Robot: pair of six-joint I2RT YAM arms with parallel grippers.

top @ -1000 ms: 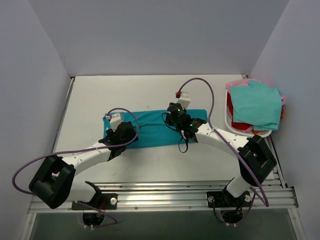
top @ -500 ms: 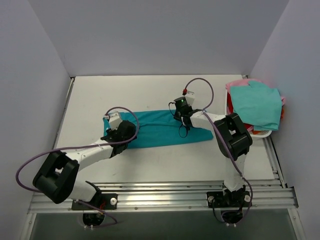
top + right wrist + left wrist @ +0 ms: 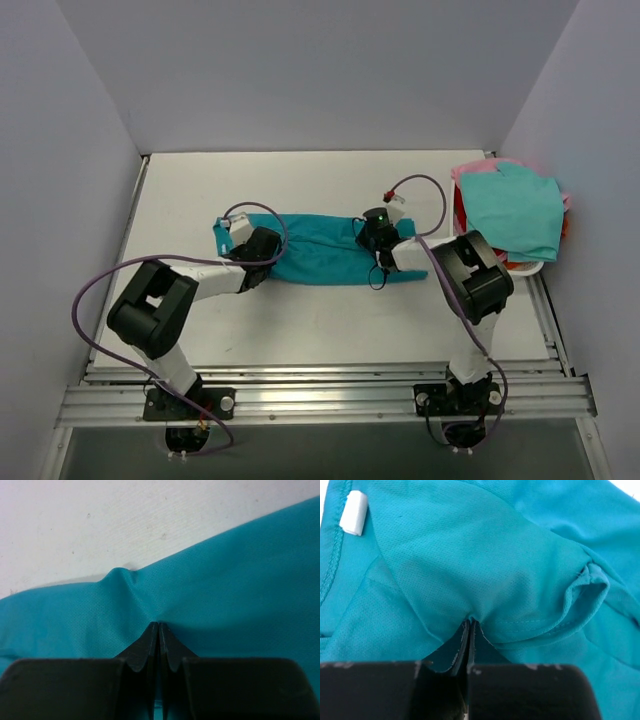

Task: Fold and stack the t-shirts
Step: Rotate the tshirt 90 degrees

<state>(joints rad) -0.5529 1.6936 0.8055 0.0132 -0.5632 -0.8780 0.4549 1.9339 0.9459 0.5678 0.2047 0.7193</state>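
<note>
A deep teal-blue t-shirt [image 3: 320,252] lies folded into a long band across the middle of the table. My left gripper [image 3: 262,248] is down on its left end, and in the left wrist view the gripper [image 3: 471,622] is shut with a fold of teal cloth [image 3: 485,570] pinched at its tips; a white label [image 3: 355,512] shows at upper left. My right gripper [image 3: 378,236] is on the band's right part, and in the right wrist view it [image 3: 158,624] is shut on the teal cloth [image 3: 225,590] near its far edge. Other t-shirts, aqua-green [image 3: 512,208] on top of red and pink, are piled at the right.
The white basket [image 3: 505,266] holding the pile stands at the table's right edge, against the right wall. Purple cables loop above both wrists. Bare white tabletop [image 3: 125,520] lies just beyond the shirt's far edge. Grey walls close in the left, back and right.
The left gripper has closed on the shirt's left end. The right gripper closed earlier and has shifted right. Both arms have shifted a little with the cloth.
</note>
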